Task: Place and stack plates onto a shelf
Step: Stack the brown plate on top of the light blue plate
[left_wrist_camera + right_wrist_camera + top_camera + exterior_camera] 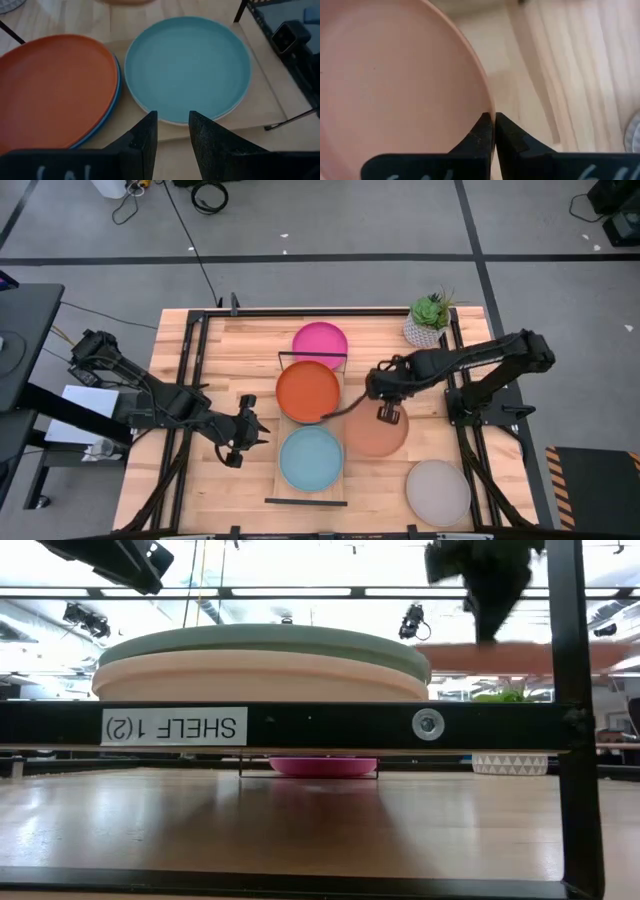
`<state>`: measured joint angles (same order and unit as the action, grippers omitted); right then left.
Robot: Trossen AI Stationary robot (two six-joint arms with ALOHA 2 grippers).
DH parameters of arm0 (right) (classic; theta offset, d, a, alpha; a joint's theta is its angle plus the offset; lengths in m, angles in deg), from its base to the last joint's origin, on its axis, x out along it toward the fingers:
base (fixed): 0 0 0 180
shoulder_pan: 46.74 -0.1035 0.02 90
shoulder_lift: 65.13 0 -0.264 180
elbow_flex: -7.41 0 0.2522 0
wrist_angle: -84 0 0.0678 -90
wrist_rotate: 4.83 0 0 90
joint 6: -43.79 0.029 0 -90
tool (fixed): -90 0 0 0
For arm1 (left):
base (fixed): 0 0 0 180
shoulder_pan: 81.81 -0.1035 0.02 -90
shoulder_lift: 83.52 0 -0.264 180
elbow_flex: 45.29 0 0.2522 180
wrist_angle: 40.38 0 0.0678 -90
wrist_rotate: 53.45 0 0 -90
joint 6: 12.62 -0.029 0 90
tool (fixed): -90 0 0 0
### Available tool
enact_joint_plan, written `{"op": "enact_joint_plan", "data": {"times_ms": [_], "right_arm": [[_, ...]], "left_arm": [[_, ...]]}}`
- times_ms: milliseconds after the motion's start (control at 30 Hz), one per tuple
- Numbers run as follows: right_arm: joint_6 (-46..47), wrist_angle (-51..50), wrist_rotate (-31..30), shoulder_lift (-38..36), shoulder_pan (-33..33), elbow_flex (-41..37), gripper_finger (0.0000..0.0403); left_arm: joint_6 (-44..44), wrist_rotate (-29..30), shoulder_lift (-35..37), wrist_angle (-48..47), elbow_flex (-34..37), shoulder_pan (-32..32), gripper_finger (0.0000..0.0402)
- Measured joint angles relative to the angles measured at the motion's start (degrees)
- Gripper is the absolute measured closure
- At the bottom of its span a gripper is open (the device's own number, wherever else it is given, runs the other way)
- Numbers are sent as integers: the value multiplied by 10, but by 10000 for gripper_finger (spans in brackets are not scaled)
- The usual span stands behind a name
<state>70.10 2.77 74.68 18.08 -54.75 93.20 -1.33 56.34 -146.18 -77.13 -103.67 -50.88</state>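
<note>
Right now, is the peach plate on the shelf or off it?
Off. The peach plate is beside the shelf, its rim pinched by the right gripper.

In the right wrist view the terracotta-peach plate [395, 80] runs off the picture's edges. The low view's shelf rail [300, 726] hides the stacked plates' undersides. Under the orange-red plate [52, 90], only a blue plate's [111, 114] rim shows.

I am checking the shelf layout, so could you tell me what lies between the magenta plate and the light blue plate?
In the high view, the orange-red plate lies on the shelf between the magenta plate and the light blue plate.
</note>
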Motion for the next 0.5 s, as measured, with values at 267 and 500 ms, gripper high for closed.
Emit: {"op": "enact_joint_plan", "data": {"times_ms": [267,500], "right_arm": [[-63,123,16,57,-1,86,389],[-119,272,80,146,2,96,389]], "left_arm": [[3,-7,0,-22,-12,1,283],[10,-9,1,-86,-52,2,283]]}}
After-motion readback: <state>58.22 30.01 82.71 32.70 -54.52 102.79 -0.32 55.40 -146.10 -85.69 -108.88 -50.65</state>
